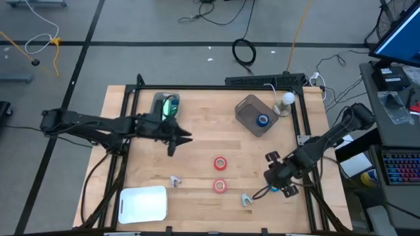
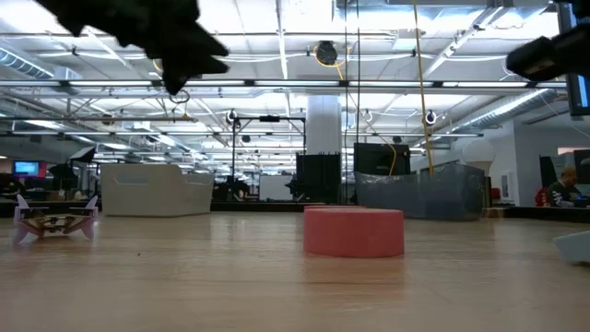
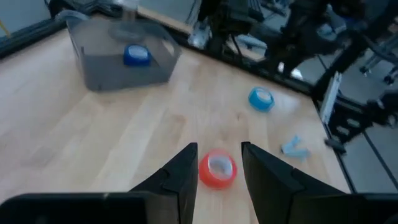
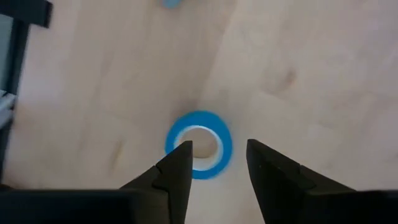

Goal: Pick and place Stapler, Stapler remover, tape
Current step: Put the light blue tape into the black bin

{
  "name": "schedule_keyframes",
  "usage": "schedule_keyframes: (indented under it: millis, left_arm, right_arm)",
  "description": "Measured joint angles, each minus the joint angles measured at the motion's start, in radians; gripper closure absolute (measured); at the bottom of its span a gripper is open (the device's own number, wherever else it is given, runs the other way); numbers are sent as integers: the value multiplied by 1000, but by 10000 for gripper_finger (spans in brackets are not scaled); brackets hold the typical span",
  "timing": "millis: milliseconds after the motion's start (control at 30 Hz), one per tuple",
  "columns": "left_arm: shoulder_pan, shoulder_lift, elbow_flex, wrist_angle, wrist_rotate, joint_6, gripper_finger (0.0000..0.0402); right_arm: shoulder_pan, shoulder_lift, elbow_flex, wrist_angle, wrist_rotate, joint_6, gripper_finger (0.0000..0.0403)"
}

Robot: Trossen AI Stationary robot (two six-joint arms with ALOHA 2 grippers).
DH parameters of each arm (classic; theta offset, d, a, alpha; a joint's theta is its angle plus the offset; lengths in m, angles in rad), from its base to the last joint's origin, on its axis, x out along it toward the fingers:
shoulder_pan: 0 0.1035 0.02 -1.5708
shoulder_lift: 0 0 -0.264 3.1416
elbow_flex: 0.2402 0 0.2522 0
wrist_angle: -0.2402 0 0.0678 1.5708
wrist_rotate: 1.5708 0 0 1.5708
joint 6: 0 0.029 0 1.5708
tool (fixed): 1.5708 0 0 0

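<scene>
pale wood bench [image 1: 197, 141] carries everything, largest first: a white board [image 1: 143, 203] at the near left corner, a green stapler [image 1: 167, 107] at the far left, a grey bin [image 1: 256, 115] already holding one blue tape [image 1: 263, 120]. two red tapes [image 1: 220, 163] lie mid-bench, small removers [image 1: 174, 181] near them. the right tool [image 4: 214, 158] hangs right over a second blue tape [image 4: 199, 144] near the right edge, fingers parted above the ring and not gripping it. the left tool [image 3: 217, 168] hovers mid-bench, fingers apart and empty, aimed at a red tape. the step looks like picking this blue tape; next the right tool must drop, close on the ring, and carry it to the bin.
</scene>
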Motion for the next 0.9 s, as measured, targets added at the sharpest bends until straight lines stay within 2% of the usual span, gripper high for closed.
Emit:
schedule_keyframes:
  millis: [100, 400, 900]
  left_arm:
    - [-33, -72, -51, 3, -20, -1, 275]
    - [-106, -240, -163, -2, -57, -16, 275]
    - [-162, -290, -192, -2, -57, -2, 275]
  right_arm:
    - [1, 53, 0, 23, -37, 17, 248]
    - [0, 162, -1, 25, -34, 76, 230]
    - [-7, 210, -121, 91, -35, 116, 234]
